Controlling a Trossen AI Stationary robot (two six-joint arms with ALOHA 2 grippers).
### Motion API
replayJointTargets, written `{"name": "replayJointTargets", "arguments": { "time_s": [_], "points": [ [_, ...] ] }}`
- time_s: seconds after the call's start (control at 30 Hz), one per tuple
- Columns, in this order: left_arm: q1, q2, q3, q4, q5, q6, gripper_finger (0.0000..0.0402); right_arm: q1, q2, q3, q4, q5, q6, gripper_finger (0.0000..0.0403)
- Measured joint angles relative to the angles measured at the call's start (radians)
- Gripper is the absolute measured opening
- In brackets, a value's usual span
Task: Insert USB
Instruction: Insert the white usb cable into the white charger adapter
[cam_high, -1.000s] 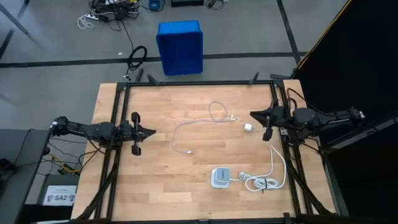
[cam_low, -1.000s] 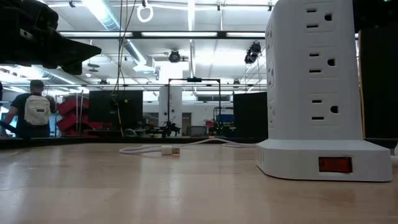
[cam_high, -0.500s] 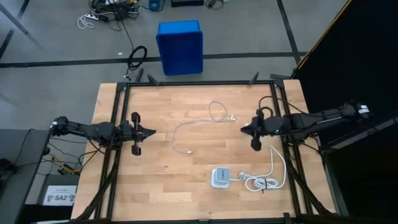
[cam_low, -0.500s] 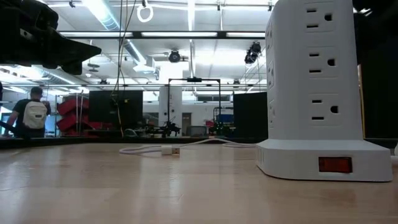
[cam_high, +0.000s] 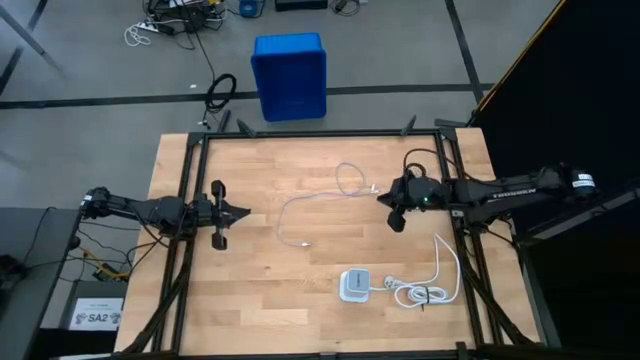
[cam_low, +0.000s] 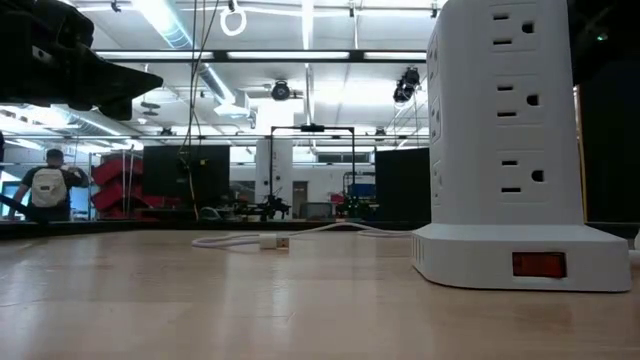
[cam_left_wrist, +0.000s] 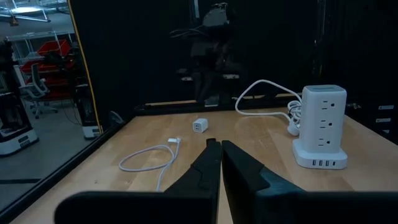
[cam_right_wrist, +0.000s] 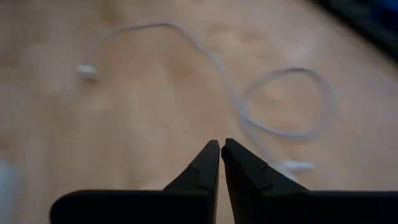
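From above, the USB cable (cam_high: 322, 206) lies loose mid-table, one plug just ahead of the right gripper (cam_high: 384, 198), whose fingers are pressed together holding nothing. The left gripper (cam_high: 244, 212), also pinched shut and empty, waits well apart at the table's left. Only the left wrist camera shows the small white cube (cam_left_wrist: 200, 125), which the right arm hides from overhead; the power tower (cam_low: 505, 140) fills the low view.

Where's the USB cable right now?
The USB cable lies loose mid-table in the high view, one plug beside the right gripper, the other toward the power tower.
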Motion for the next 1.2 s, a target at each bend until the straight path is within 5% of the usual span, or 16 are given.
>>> {"name": "replayJointTargets", "arguments": {
  "time_s": [0.1,0.4,0.87,1.2],
  "points": [
    [0.000,0.000,0.000,0.000,0.000,0.000,0.0000,-0.023,0.065,0.121,-0.032,-0.085,-0.067,0.0004],
    [0.000,0.000,0.000,0.000,0.000,0.000,0.0000,0.073,0.415,0.621,-0.295,-0.087,-0.278,0.0011],
    [0.000,0.000,0.000,0.000,0.000,0.000,0.0000,0.209,0.977,0.993,-0.375,-0.041,-0.332,0.0141],
    [0.000,0.000,0.000,0.000,0.000,0.000,0.0000,0.193,1.221,1.268,-0.625,-0.032,-0.332,0.0135]
  ]
}}
